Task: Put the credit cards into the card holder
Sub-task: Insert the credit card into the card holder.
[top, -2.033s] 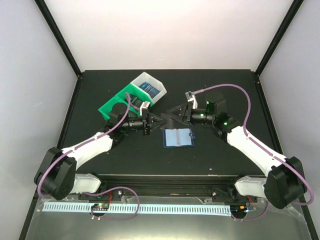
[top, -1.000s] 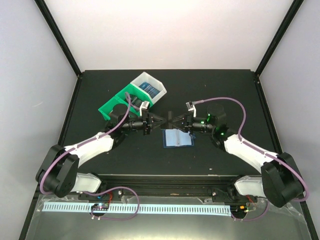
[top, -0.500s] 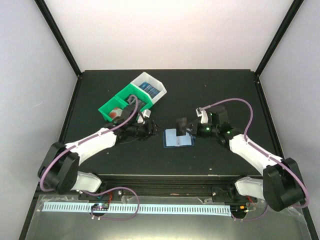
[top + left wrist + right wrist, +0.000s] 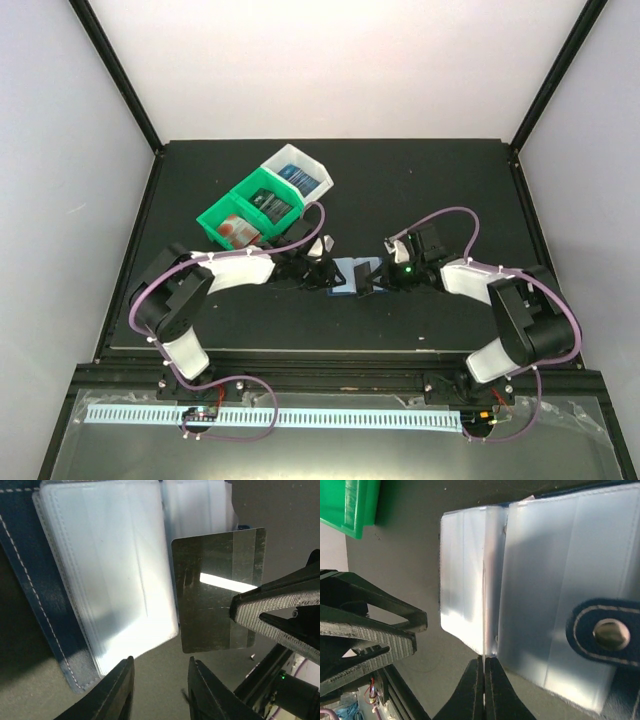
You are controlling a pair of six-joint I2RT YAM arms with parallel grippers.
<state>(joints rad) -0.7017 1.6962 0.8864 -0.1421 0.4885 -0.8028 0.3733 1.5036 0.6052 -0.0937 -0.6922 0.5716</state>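
Surface: black table [image 4: 440, 180] in a white-walled booth, with both claws low over its middle.
Bin: green-and-white three-compartment bin [image 4: 207, 222], beyond the left claw and apart from it, with more credit cards [image 4: 238, 229] lying inside.
Card holder: dark blue card holder [image 4: 110, 580] lies open and flat between the two claws, clear sleeves up, snap tab on the side away from the left claw.
Left claw: left claw [image 4: 160, 662] is spread, nothing between its fingers, just beside the holder.
Right claw: right claw [image 4: 484, 666] is pressed together, pinching a dark credit card [image 4: 210, 590] by one long edge; the card stands on edge at the fold between the two sleeve stacks.
Handling: probably light, stiff and glossy, so it may slip or twist in the pinch. The sleeves look thin and floppy and may buckle.
Hold: the middle of one long edge looks best, leaving the leading edge free for a sleeve mouth.
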